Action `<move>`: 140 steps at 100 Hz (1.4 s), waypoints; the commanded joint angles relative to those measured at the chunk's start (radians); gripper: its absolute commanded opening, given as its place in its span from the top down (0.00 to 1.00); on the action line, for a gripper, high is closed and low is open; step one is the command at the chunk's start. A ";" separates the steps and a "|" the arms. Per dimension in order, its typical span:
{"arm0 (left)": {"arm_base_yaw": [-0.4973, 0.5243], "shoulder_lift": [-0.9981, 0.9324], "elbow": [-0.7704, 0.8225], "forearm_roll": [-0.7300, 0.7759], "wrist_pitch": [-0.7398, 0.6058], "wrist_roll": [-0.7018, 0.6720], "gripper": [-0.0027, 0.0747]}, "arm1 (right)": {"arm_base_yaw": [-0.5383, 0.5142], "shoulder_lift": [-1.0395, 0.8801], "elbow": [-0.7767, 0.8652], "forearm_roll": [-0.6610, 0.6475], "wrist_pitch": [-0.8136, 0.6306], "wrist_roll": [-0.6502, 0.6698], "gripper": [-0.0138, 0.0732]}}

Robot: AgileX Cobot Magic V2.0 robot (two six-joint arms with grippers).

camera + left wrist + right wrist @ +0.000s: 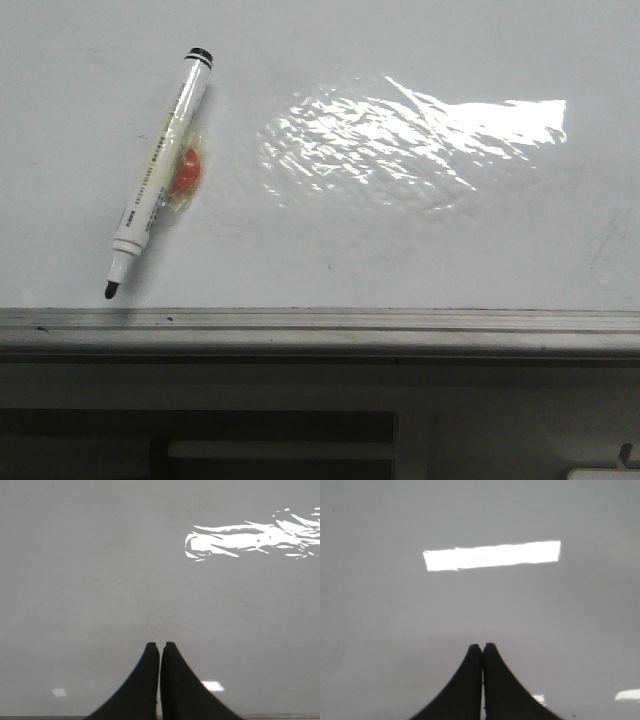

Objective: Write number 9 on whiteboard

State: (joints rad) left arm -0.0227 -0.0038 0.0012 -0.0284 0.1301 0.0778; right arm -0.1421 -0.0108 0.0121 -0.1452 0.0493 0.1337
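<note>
Your left gripper [160, 645] and right gripper [482, 646] are both closed, empty, over the whiteboard [400, 240]; marker [158, 175] (uncapped) lies near its rail.

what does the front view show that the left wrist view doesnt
Only the front view shows the marker, uncapped and lying on the board over an orange blob, plus the grey edge rail. Only the left wrist view shows the left gripper, fingers together, holding nothing. Both show the whiteboard with glare; no 9 is written.
</note>
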 commanded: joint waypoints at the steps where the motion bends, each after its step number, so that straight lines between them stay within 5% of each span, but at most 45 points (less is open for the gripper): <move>1: -0.002 -0.028 0.017 -0.078 -0.100 -0.014 0.99 | -0.006 -0.015 0.012 -0.014 -0.049 -0.008 0.91; 27: -0.002 -0.028 -0.047 -0.146 -0.023 -0.014 0.99 | -0.006 -0.011 -0.077 0.003 0.033 -0.008 0.91; 48: -0.002 0.045 -0.193 -0.102 0.131 -0.012 0.99 | -0.006 0.086 -0.215 0.180 0.254 -0.008 0.91; 83: -0.002 0.124 -0.233 -0.100 0.047 -0.012 0.99 | -0.006 0.230 -0.277 0.182 0.343 -0.008 0.91; 110: -0.002 0.126 -0.205 -0.126 -0.056 -0.014 0.57 | -0.006 0.230 -0.275 0.182 0.329 -0.008 0.91; 140: -0.115 0.154 -0.219 -0.158 0.008 0.123 0.58 | -0.006 0.230 -0.275 0.182 0.332 -0.008 0.91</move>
State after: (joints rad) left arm -0.0849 0.1116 -0.1638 -0.1708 0.1928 0.1410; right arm -0.1421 0.1984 -0.2287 0.0394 0.4555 0.1337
